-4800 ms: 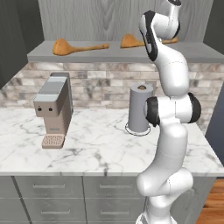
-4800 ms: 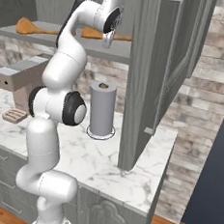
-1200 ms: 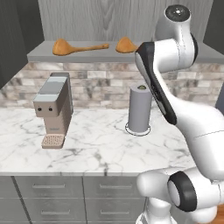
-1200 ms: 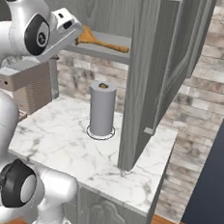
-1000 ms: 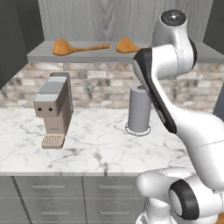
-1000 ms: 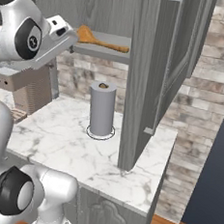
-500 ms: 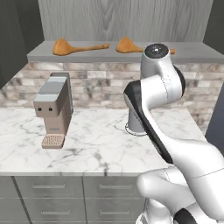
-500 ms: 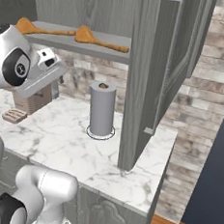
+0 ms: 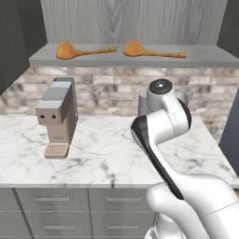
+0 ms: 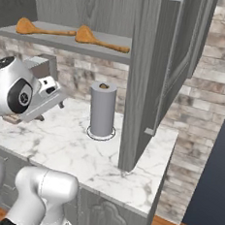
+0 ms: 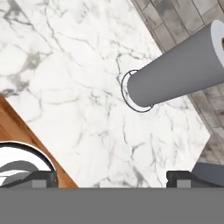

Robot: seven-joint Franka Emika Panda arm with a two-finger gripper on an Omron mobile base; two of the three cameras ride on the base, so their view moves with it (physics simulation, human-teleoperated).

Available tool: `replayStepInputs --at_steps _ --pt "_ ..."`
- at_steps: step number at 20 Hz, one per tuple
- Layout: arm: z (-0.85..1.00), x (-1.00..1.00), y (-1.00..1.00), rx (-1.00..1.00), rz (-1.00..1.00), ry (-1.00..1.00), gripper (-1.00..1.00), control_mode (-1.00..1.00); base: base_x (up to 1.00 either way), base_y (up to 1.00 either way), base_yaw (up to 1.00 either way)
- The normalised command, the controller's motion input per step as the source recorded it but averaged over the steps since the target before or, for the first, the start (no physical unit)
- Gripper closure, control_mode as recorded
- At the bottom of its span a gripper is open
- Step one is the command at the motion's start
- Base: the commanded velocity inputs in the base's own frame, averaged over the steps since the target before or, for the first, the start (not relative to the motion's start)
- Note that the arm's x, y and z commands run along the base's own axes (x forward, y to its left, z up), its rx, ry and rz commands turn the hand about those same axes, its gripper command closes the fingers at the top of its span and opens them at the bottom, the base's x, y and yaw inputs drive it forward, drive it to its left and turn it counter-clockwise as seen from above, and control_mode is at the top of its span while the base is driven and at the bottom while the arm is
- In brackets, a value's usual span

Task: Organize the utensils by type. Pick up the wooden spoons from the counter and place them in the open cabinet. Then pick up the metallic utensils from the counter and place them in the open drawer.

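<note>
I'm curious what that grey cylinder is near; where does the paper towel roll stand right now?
The paper towel roll stands upright on the marble counter, right of the coffee machine, below the cabinet shelf holding two wooden spoons.

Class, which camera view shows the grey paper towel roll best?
The right base view: the paper towel roll stands whole and upright on the counter. The hand view shows it slanting from above, top cut off. In the left base view the arm hides nearly all of it.
</note>
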Motion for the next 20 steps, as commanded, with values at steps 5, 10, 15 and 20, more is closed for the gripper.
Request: replayStepInputs --at_steps 5,10,15,20 --pt "-0.01 -0.01 0.0 0.0 0.0 0.0 -1.0 -1.0 0.0 0.0 0.0" --pt "0.0 0.0 0.0 0.0 0.0 0.0 -1.0 1.0 -0.62 0.1 0.21" --pt "0.0 0.0 0.0 0.0 0.0 0.0 -1.0 1.0 -0.69 0.43 0.53" --pt "0.0 0.0 0.0 0.0 0.0 0.0 -1.0 1.0 -0.38 0.56 0.95"
